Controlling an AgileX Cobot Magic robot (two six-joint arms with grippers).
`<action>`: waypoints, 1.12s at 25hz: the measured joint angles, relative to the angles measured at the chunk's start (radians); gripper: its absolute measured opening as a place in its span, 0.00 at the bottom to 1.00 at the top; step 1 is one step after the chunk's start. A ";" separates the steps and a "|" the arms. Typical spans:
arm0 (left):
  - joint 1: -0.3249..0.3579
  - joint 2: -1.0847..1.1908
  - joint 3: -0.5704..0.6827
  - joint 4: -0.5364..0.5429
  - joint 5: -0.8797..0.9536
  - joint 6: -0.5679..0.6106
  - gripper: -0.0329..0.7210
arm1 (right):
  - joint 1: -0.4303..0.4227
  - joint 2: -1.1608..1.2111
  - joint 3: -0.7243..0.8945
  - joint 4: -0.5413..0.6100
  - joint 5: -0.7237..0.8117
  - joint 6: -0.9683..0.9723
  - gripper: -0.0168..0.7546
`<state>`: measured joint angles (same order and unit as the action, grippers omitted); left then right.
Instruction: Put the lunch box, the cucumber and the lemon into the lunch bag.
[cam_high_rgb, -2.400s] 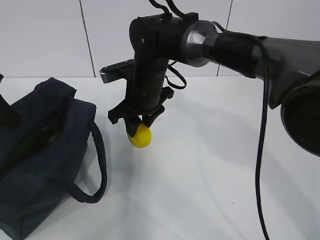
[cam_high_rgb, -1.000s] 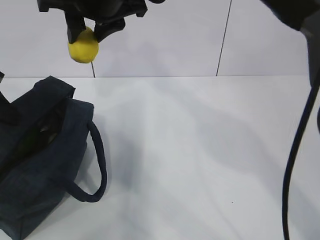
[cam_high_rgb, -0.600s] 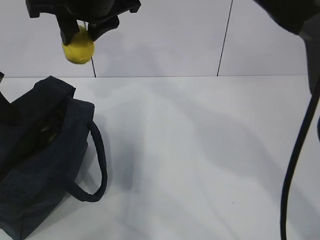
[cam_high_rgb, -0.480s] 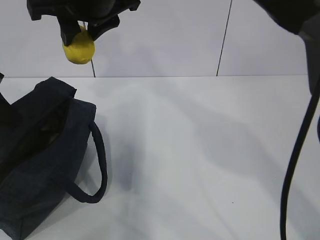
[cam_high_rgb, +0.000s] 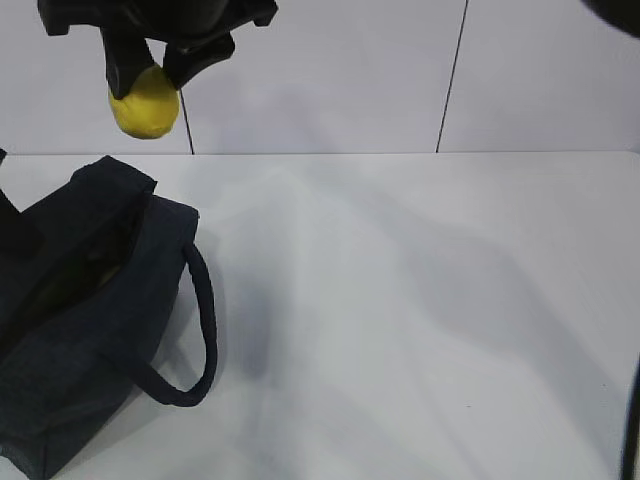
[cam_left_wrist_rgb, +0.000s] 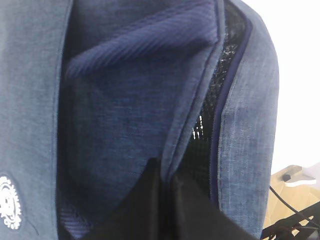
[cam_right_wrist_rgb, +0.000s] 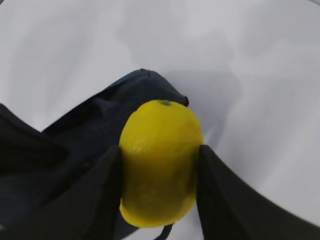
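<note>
The navy lunch bag (cam_high_rgb: 85, 330) stands at the left of the table with its top open. My right gripper (cam_high_rgb: 146, 72) is shut on the yellow lemon (cam_high_rgb: 145, 103) and holds it high above the bag's far end. In the right wrist view the lemon (cam_right_wrist_rgb: 160, 160) sits between the two black fingers (cam_right_wrist_rgb: 95, 195), with the bag (cam_right_wrist_rgb: 90, 135) below. My left gripper (cam_left_wrist_rgb: 165, 175) is shut on the fabric edge of the bag (cam_left_wrist_rgb: 125, 100) beside the zipper opening. The lunch box and the cucumber are hidden or out of view.
One loop handle (cam_high_rgb: 195, 330) hangs off the bag's right side onto the white table (cam_high_rgb: 420, 320). A tiled wall (cam_high_rgb: 330, 70) runs behind the table. The bag's white logo (cam_left_wrist_rgb: 9, 200) shows in the left wrist view.
My right gripper lifted the lemon from the table and carried it left and up. In the last half second it moved a little further left and lower over the bag.
</note>
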<state>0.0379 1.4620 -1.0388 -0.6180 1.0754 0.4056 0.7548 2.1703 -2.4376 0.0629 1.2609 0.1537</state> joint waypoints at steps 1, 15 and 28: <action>0.000 0.000 0.000 0.000 0.000 0.000 0.03 | 0.000 -0.025 0.050 0.000 0.000 0.000 0.47; 0.000 0.000 0.000 0.002 0.000 0.000 0.03 | 0.000 -0.442 0.798 0.029 -0.410 0.000 0.47; 0.000 0.000 0.000 0.004 -0.029 0.000 0.03 | 0.065 -0.451 1.115 0.282 -1.039 -0.131 0.47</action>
<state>0.0379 1.4620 -1.0388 -0.6145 1.0460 0.4056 0.8196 1.7193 -1.3225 0.3451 0.2224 0.0227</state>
